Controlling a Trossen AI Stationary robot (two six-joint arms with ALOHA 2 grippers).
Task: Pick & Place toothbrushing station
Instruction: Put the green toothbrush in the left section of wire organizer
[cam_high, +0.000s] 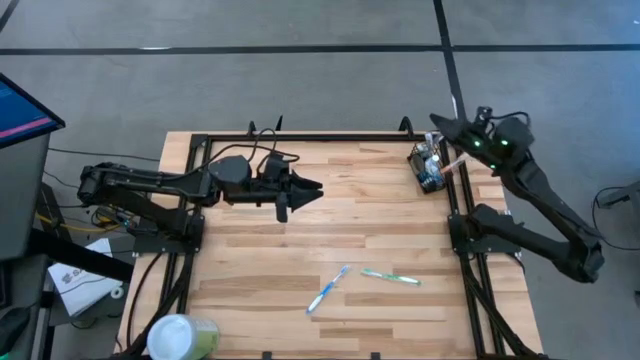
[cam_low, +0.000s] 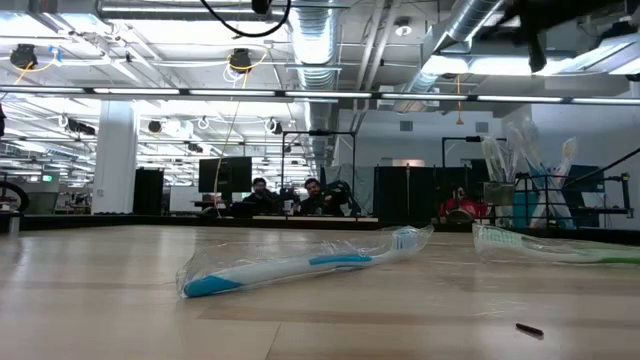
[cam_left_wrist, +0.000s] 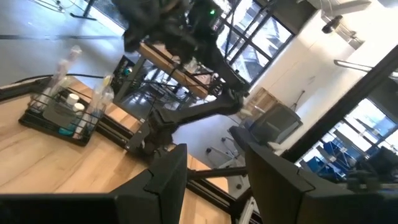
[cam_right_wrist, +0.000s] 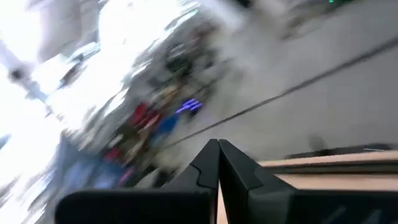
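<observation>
Wooden table (cam_high: 260, 250): two toothbrushes (cam_high: 328, 289) lie loose; left hand (cam_high: 310, 188) wide, right hand (cam_high: 440, 124) closed empty.

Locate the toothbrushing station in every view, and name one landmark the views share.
High view: toothbrushing station at the table's far right edge, below the right gripper.
Low view: far right, behind the green toothbrush.
Left wrist view: on the wood, beside the table frame.
Right wrist view: not in it.
Shared landmark: the black table frame.

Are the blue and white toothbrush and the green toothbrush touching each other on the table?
Apart. The high view shows bare wood between the wrapped blue and white toothbrush and the wrapped green and white toothbrush; the head end of the blue one stops short of the green one.
</observation>
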